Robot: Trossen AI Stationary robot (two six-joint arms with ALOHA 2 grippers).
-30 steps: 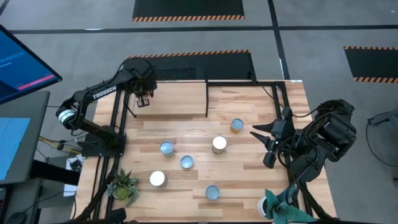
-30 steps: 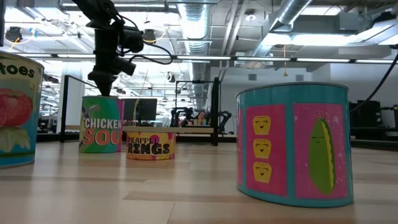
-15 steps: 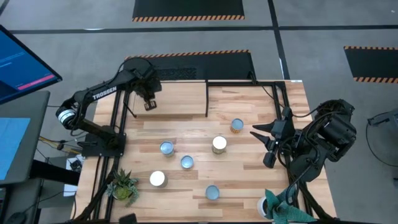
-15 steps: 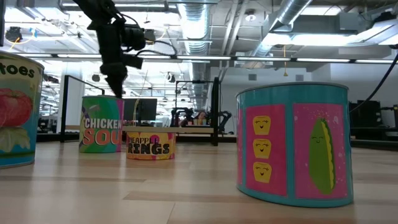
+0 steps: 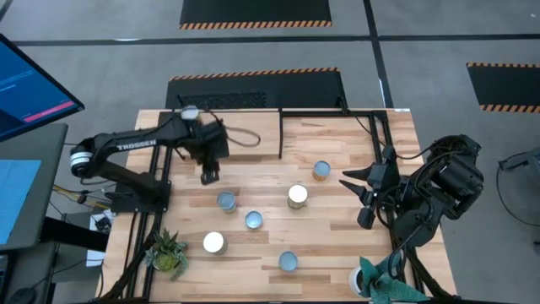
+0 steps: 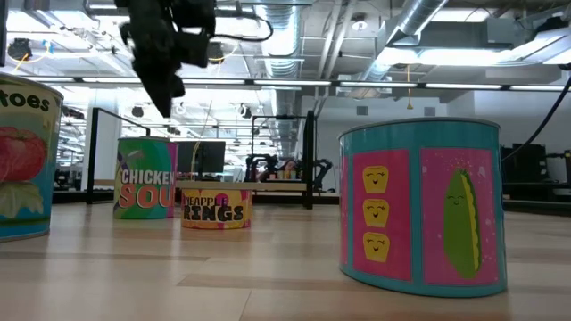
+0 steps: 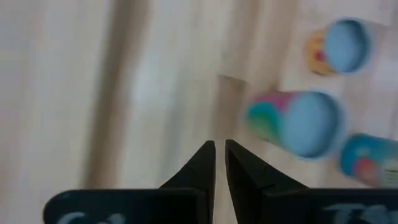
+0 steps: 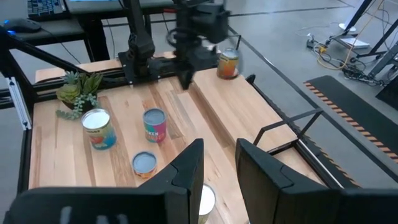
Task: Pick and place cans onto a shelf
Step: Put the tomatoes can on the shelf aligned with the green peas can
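Note:
One can [image 5: 189, 111] [image 8: 228, 63] stands upright on the shelf [image 5: 245, 148] [image 8: 249, 106], the raised wood panel at the table's far left. Several more cans stand on the tabletop, among them a blue-topped one [image 5: 226, 201] [image 7: 298, 122], a white-topped one [image 5: 297, 196] and a pink one [image 6: 424, 205]. My left gripper [image 5: 209, 176] [image 7: 219, 149] [image 6: 166, 105] hangs shut and empty above the table, just off the shelf's near edge and short of the blue-topped can. My right gripper [image 5: 354, 201] [image 8: 217, 148] waits open and raised at the table's right.
Potted plants stand at the near left [image 5: 167, 252] and near right [image 5: 384, 283] corners. The shelf's black frame post [image 5: 280, 135] rises mid-table. Bare wood lies between the shelf and the cans [image 5: 261, 181]. A monitor [image 5: 34, 84] is off the table's left.
My left gripper has swung from above the shelf's far left toward the table's near edge and slightly right, toward the cans on the table, turning as it went and staying shut. The can on the shelf, earlier covered by the arm, now shows.

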